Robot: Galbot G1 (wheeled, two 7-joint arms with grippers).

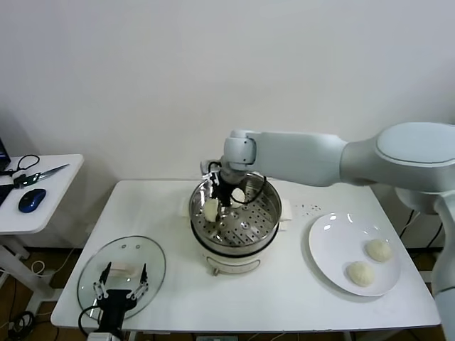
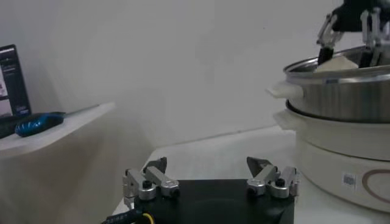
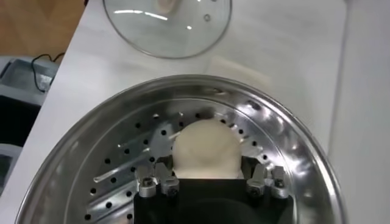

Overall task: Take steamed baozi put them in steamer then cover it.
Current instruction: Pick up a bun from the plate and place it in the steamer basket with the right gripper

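Observation:
My right gripper (image 1: 215,202) reaches down into the steel steamer (image 1: 270,213) on its white pot base, at the table's middle. In the right wrist view the gripper (image 3: 209,175) is shut on one cream baozi (image 3: 207,146), low over the perforated bottom (image 3: 122,164). The bun also shows in the head view (image 1: 210,209). Two more baozi (image 1: 378,249) (image 1: 361,273) lie on the white plate (image 1: 334,238) at the right. The glass cover (image 1: 146,250) lies flat at the front left. My left gripper (image 1: 121,288) hovers over it, open and empty.
A side table (image 1: 60,185) at the far left holds a blue mouse (image 1: 32,199) and scissors (image 1: 44,172). The steamer's rim and pot (image 2: 341,103) stand to one side of my left gripper (image 2: 210,168). The cover also shows beyond the steamer (image 3: 167,30).

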